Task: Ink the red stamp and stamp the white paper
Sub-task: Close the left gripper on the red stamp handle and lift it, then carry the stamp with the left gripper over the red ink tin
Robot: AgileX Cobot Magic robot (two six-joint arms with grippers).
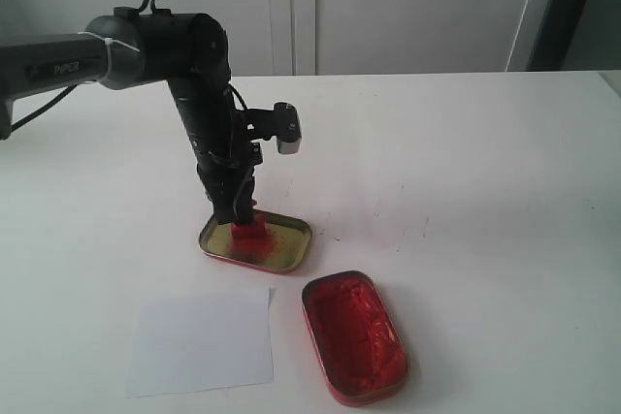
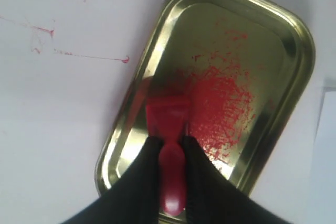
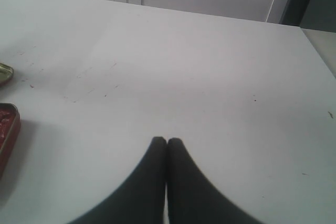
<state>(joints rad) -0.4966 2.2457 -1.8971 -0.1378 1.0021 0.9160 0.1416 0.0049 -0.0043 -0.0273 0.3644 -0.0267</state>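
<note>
The small red stamp (image 1: 250,234) stands with its block base in the gold tin lid (image 1: 291,244), which carries a red ink smudge. My left gripper (image 1: 239,210) is shut on the stamp's knobbed handle (image 2: 171,179), its black fingers (image 2: 144,174) pressing on both sides above the base (image 2: 167,120) inside the lid (image 2: 273,40). The oblong red ink-filled tin (image 1: 354,336) lies open to the front right of the lid. The white paper (image 1: 202,339) lies flat at the front left. My right gripper (image 3: 167,141) is shut on nothing above bare table, out of the exterior view.
The white table (image 1: 466,172) carries faint red ink marks (image 2: 52,40) near the lid. In the right wrist view the ink tin's edge (image 3: 6,132) and a corner of the gold lid (image 3: 4,73) show at one side. A white wall and cabinet stand behind the table.
</note>
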